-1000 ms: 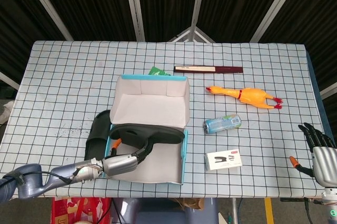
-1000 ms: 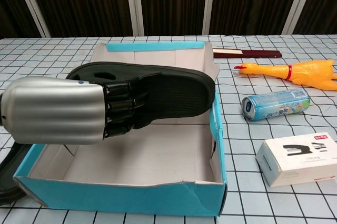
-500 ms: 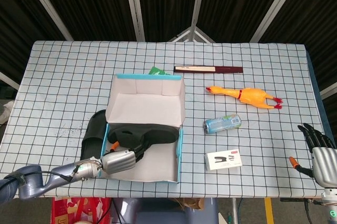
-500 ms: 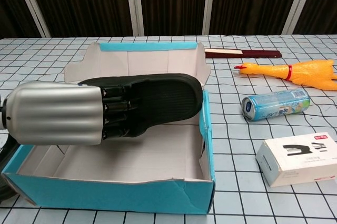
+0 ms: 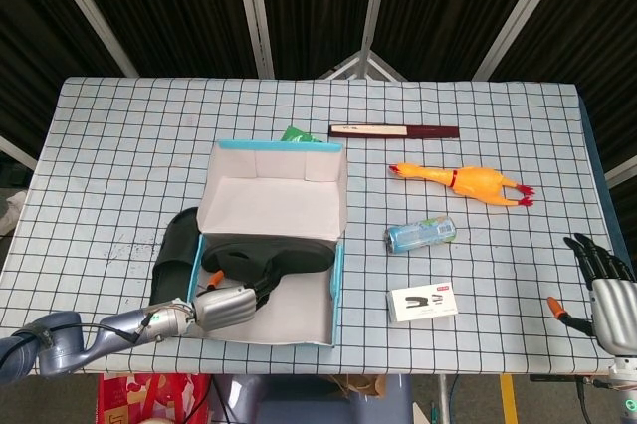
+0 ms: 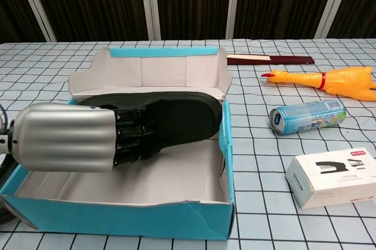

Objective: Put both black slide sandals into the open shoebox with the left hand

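- Lower and further left than a second ago, the sandal [image 6: 176,118] now sits down between the walls of the shoebox [image 6: 117,220], and the box itself has slid left across the checked table [image 5: 119,155].
- Gripping that sandal is the left hand [image 6: 67,138], its dark fingers [image 6: 132,135] wrapped around the strap of the shoe, footbed side facing the chest camera.
- Ahead of the hand, the sandal's far end reaches toward the box's right wall; whether it rests on the box floor cannot be told.
- Just left of the hand, outside the box wall, lies the second sandal [image 5: 177,250] on the table, touching or nearly touching the box.
- Beyond the hand, the box lid [image 6: 150,68] stands up at the far side, with a green item [image 5: 295,134] peeking from behind it.
- Well to the right of the hand lie a can [image 6: 308,116] on its side, a small white box [image 6: 332,176], a rubber chicken [image 6: 335,80] and a long dark-and-cream flat case [image 6: 270,59].
- At the table's near right corner, the right hand [image 5: 607,290] is held in the air apart from everything, fingers spread and holding nothing.
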